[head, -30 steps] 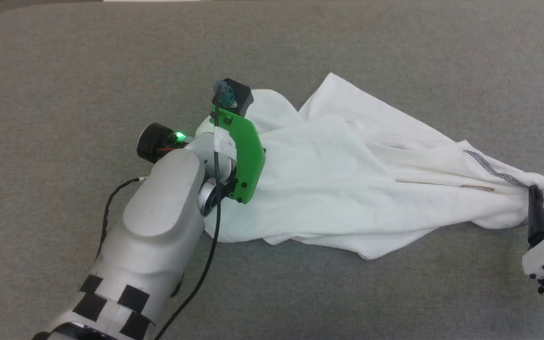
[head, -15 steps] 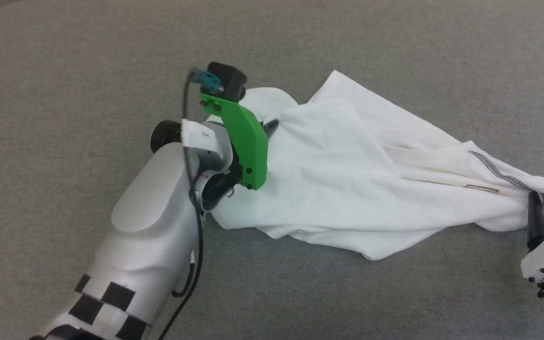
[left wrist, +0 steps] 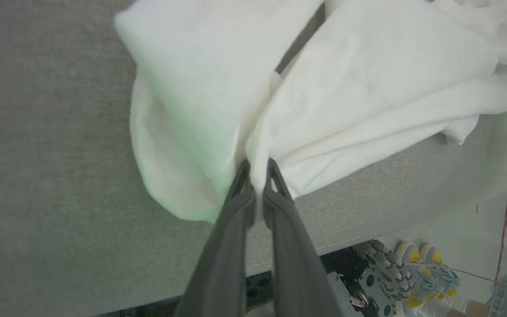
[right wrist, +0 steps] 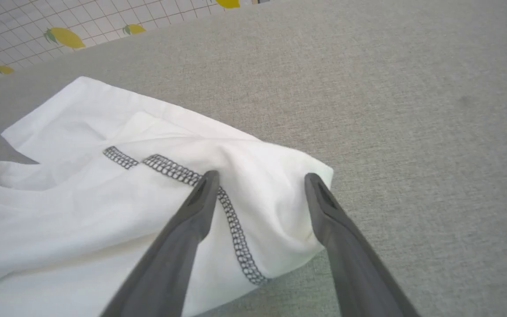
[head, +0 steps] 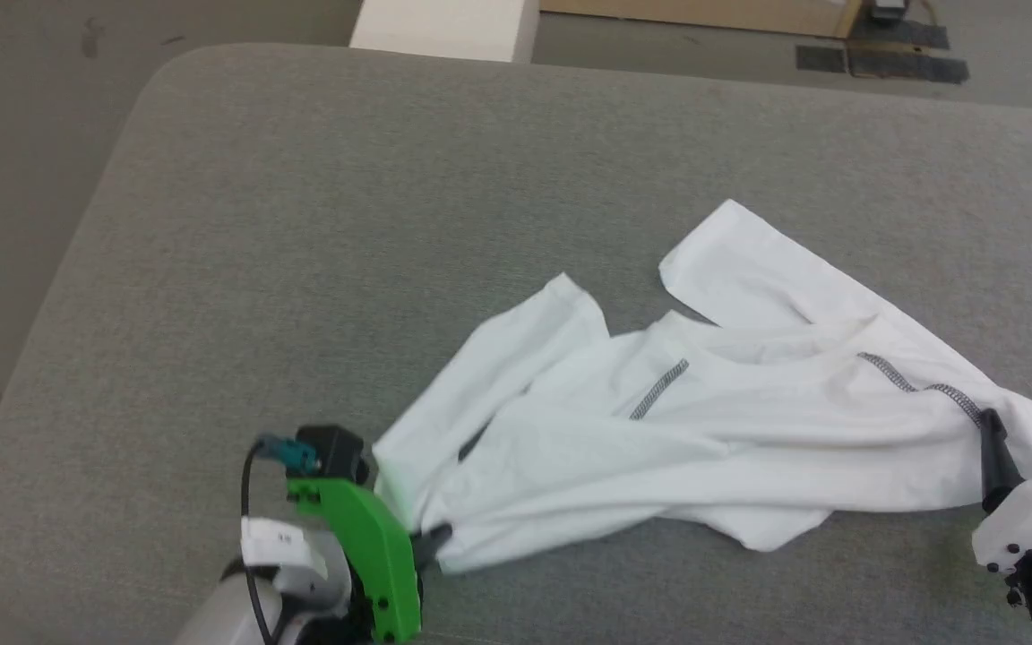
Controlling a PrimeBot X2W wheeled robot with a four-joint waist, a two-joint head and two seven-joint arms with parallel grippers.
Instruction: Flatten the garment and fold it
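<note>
Your left gripper (left wrist: pixel 257 169) pinches the rumpled white fabric T-shirt (head: pixel 704 430) near the grey tabletop's (head: pixel 391 179) front edge; right gripper (right wrist: pixel 260 180) gapes over it; flattening unfinished, folding unstarted.

open grey tabletop (head: pixel 301 224) far and left, garment (head: pixel 704 430) sprawled right

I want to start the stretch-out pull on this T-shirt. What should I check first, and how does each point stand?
1. The left gripper shut on the garment edge: ok.
2. The right gripper shut on fabric: not ok; its jaws stand open astride the stitched seam.
3. Right-side contact with the cloth: cannot tell.
4. Garment wholly on the table: ok.
5. Garment flat: not ok, bunched and twisted.
</note>
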